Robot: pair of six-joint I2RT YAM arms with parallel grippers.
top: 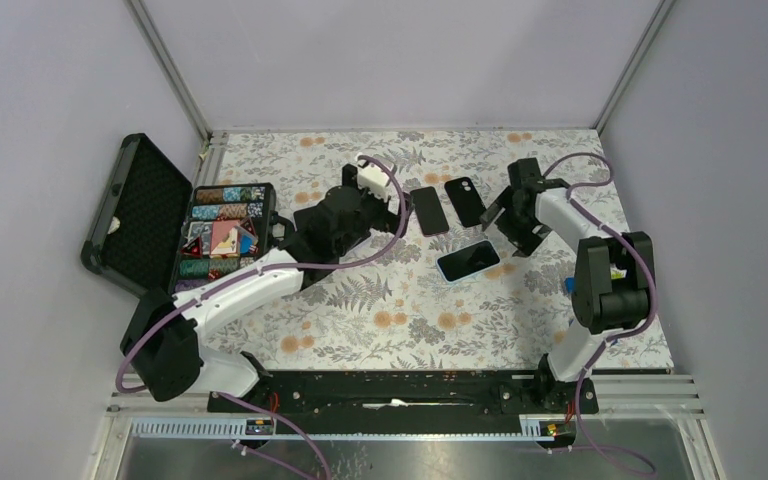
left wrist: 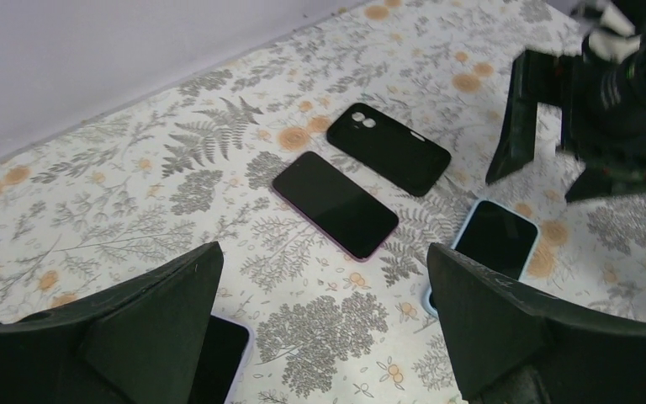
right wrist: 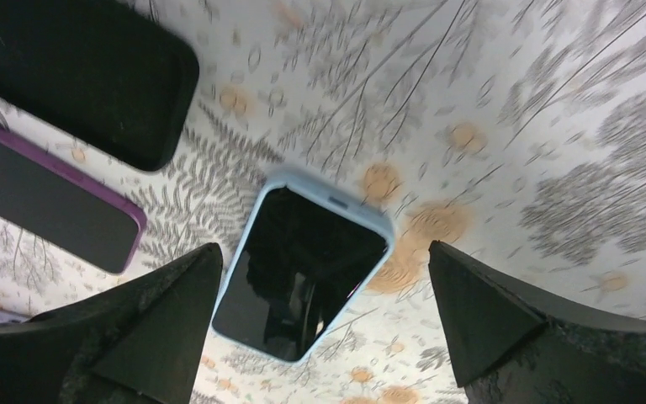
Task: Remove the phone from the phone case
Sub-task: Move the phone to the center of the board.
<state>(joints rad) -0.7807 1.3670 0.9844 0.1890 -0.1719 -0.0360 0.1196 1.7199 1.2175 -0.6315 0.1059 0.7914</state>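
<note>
Phone (right wrist: 303,269) and its pale blue case (right wrist: 362,220) lie flat, screen up, on the flowered bench (top: 380,320), near the middle and toward the right arm's side. The case wraps all four edges, so only a thin blue rim shows around the dark glass. We judge the pair light, with the phone itself stiff, while the case looks soft and rubbery enough to flex and peel once a corner is pushed back. The glass is slick and could scratch or crack, so we would not pinch hard across the screen. The best hold, as we see it, is across the short width at the long edges, one arm pinning the body while the other works a corner of the rim free. The right jaws hang just off its right end, spread wide and holding nothing, one finger to each side and clear of it. The left jaws, likewise released and empty, hover farther left over the bench. Just beyond the blue case lie a purple-edged phone (left wrist: 335,204), screen up, and a black case (left wrist: 389,147) with its camera cutouts upward, side by side and seemingly not touching. Beneath one left finger sits a dark slab (left wrist: 223,353) we cannot identify. Far left, well apart, stands an open box of coloured pieces (top: 225,230).
</note>
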